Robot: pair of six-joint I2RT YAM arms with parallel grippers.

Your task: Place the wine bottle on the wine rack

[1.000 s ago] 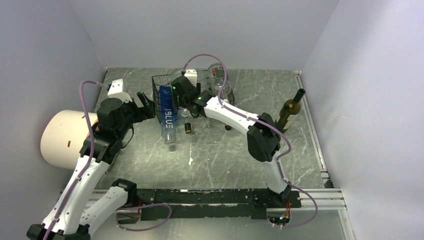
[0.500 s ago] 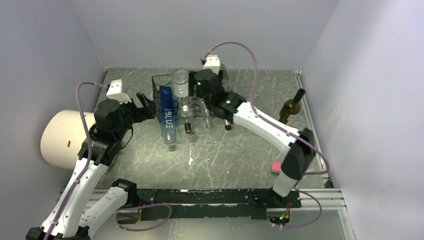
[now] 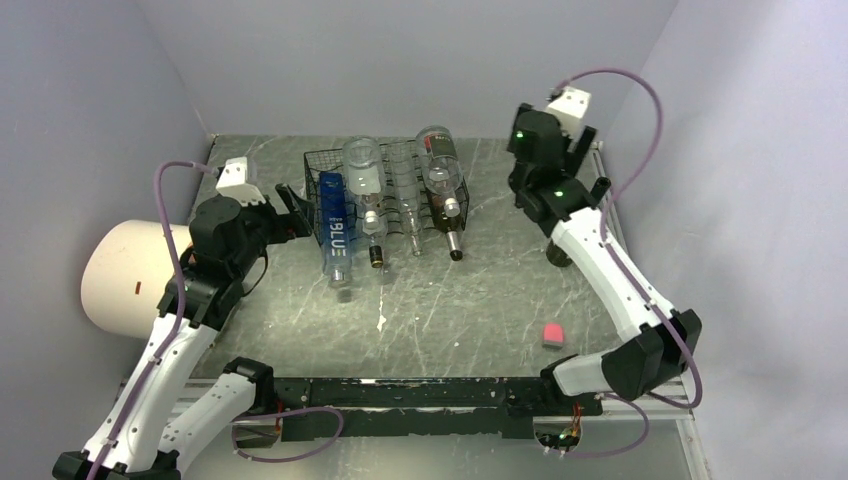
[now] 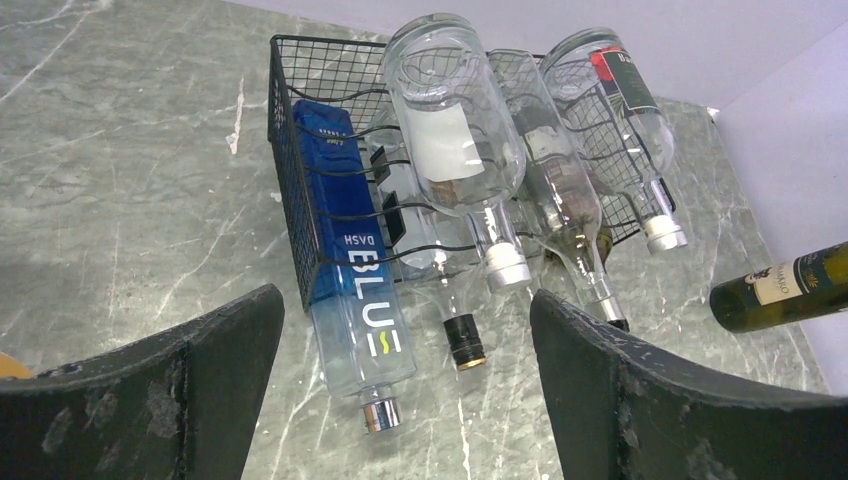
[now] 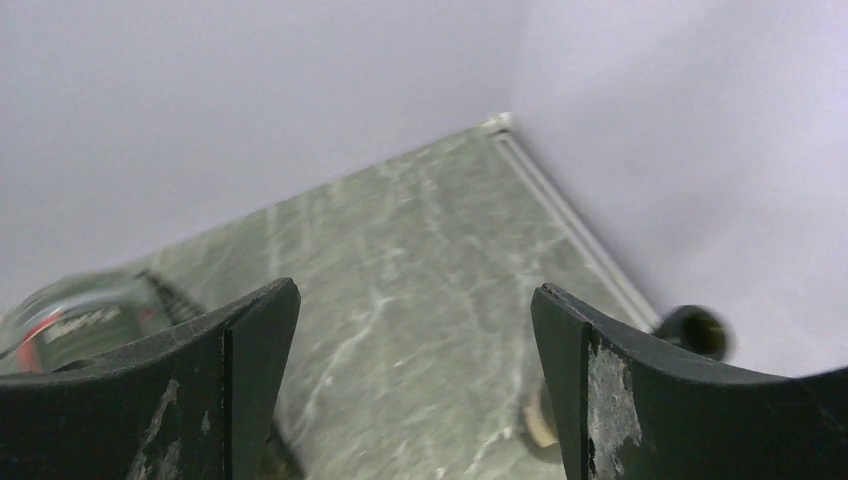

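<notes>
- Black rails carrying the two arm bases run along the near edge of the grey marbled bench [image 3: 430,300].
- One small pink cube [image 3: 551,334] lies on the bench just beyond the right arm's base.
- One big white cylinder [image 3: 120,275] sits at the left edge, beside the left arm.
- The left fingers [image 4: 215,370] are spread wide with nothing between them, and they face the wine rack from its left front.
- One black wire wine rack [image 3: 316,166] stands mid-bench toward the back.
- Five bottles lie in the rack, necks toward the near side:
  - one blue bottle [image 4: 345,270] at the left;
  - one black-capped bottle [image 4: 465,340] low down;
  - one large clear bottle [image 4: 450,120] on top, with a white cap;
  - one slim clear bottle [image 4: 555,190] with a dark cap;
  - one red-labelled bottle [image 4: 625,100] at the right end.
- One dark green wine bottle [image 4: 790,290] stands upright on the bench at the right, well apart from the rack and not on it.
- The right fingers [image 5: 245,350] are near that bottle's top, wide apart and holding nothing. The bottle's mouth shows just outside one finger, not between the two.
</notes>
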